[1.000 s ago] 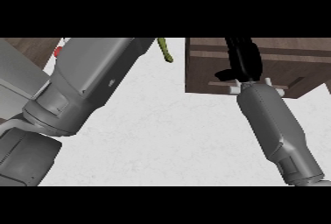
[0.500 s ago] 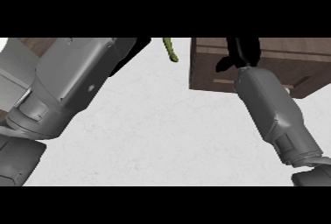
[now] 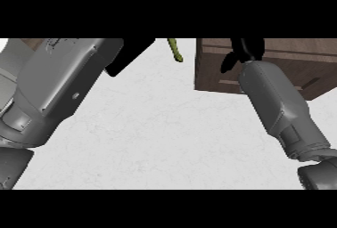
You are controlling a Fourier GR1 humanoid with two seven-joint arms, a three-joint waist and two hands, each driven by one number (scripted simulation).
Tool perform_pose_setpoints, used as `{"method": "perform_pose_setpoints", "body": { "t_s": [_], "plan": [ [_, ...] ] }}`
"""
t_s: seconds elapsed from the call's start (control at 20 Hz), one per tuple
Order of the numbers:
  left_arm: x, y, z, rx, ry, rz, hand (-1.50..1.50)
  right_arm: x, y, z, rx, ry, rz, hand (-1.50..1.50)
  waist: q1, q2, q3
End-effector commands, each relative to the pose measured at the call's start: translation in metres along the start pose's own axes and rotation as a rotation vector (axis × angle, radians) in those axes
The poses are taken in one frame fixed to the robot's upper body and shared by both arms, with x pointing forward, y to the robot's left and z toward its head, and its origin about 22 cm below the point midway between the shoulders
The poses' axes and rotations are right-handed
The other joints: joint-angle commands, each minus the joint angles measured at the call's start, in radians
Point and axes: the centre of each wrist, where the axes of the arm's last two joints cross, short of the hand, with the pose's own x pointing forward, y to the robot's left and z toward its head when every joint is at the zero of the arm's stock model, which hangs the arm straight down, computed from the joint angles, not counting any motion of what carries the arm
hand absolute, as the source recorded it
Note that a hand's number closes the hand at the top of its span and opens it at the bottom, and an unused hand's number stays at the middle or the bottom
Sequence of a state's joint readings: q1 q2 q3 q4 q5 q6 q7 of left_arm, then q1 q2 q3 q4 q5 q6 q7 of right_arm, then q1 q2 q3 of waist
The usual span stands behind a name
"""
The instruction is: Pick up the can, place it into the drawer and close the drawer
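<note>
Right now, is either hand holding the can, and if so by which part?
Cannot be told. No can shows. The right hand is over the drawer unit, mostly cut off; only part of the left hand shows.

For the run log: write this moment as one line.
right hand over drawer unit, fingers partly cut off | left hand at top edge, mostly hidden | can not visible | green object on counter
</note>
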State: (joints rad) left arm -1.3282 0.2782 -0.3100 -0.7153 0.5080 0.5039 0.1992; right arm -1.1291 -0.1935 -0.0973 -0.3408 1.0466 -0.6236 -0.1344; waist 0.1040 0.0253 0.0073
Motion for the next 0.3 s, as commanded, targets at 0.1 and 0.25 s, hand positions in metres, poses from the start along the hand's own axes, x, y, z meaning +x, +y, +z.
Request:
{"method": "perform_pose_setpoints", "body": {
  "t_s": [0.1, 0.25],
  "plan": [
    [0.002, 0.018, 0.004, 0.011, -0.001, -0.005, -1.50, 0.029, -0.025, -0.030, -0.137, -0.016, -0.170, -1.50, 0.011, -0.012, -0.005],
    [-0.015, 0.028, 0.011, -0.004, -0.001, -0.005, -1.50, 0.024, -0.025, -0.029, -0.145, -0.003, -0.172, -1.50, 0.026, -0.012, -0.006]
  ]
}}
